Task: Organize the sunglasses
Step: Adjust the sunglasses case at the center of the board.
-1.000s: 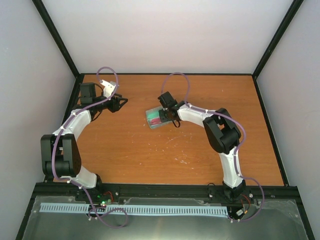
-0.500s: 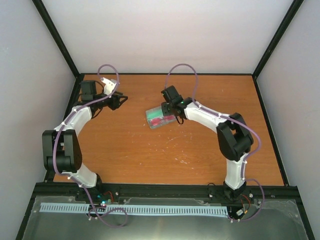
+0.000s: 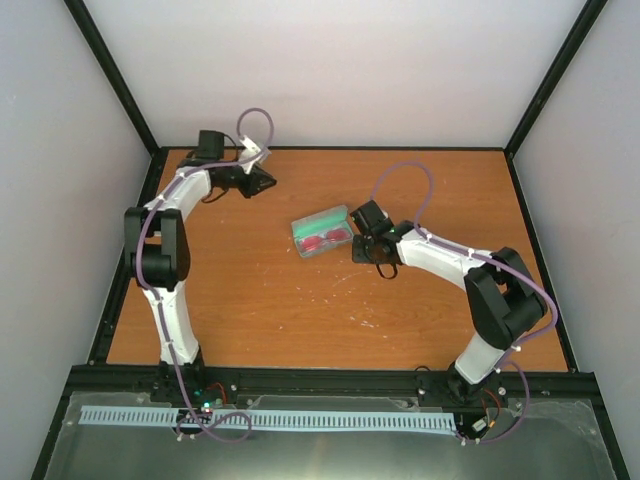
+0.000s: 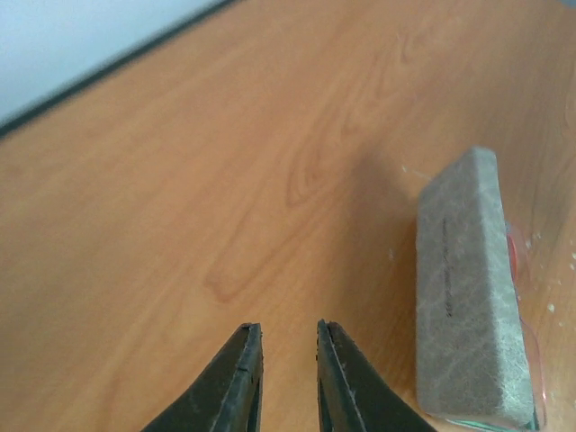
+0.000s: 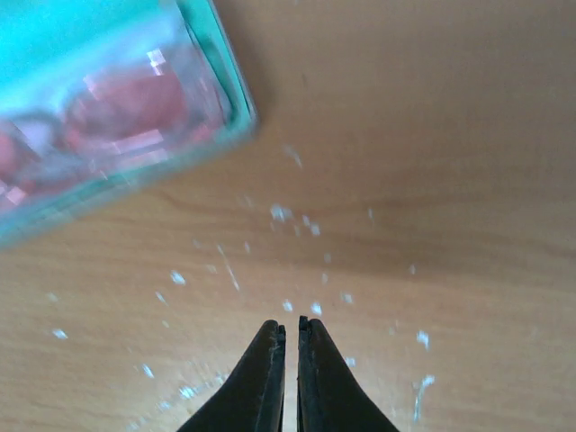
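Note:
The grey case (image 3: 322,232) lies open on the table, teal lining up, with the red sunglasses (image 3: 325,241) inside it. In the right wrist view the sunglasses (image 5: 126,112) show blurred red within the teal case rim (image 5: 227,85). My right gripper (image 3: 358,250) is just right of the case, clear of it, with its jaws (image 5: 290,326) together and empty. My left gripper (image 3: 266,183) is far off at the back left, slightly open (image 4: 288,328) and empty. Its view shows the grey case lid (image 4: 468,288) from outside, with a sliver of red behind it.
The wooden table (image 3: 300,310) is walled by a black frame and white panels. White specks (image 5: 310,229) mark the wood near the right gripper. The left arm stretches along the back left edge.
My right gripper has drawn back from the case toward the right and near side. My left arm has swung up and to the right along the back edge.

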Motion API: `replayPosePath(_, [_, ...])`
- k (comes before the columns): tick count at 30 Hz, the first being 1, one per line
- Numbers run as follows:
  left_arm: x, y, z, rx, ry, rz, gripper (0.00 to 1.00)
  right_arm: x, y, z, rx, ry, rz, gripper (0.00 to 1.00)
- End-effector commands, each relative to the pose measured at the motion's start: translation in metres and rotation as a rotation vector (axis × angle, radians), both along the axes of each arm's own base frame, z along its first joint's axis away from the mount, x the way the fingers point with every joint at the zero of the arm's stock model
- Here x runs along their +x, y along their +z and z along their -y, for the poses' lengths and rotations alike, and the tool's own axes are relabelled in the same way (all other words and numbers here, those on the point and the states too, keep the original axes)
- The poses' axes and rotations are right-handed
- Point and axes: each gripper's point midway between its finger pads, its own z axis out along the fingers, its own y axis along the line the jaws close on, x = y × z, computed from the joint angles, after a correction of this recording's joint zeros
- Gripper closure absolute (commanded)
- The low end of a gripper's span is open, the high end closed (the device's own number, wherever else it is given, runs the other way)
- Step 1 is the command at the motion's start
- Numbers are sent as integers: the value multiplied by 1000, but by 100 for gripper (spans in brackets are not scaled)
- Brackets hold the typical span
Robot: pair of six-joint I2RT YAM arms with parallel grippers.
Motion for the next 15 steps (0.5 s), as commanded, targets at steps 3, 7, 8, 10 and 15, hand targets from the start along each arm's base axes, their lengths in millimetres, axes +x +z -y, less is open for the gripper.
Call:
replayPosePath(3, [-23,-36,28,78,-109,-100,80,-18,-19,-6,85,-47,-105,94])
replayPosePath(7, [-32,-46,42,85,-131,-135,80,-15,-37,-17,99,-31,-145,94])
replayPosePath(8, [-35,-50,44,83,-132,-149,80,-14,-42,-20,102,-25,-157,94])
replayPosePath(10, [-40,-56,49,86,-136,-161,80,-11,-50,-31,121,-5,-188,94])
replayPosePath(15, [-45,-71,52,91,-131,-189,79,-2,-63,-44,141,9,-210,94])
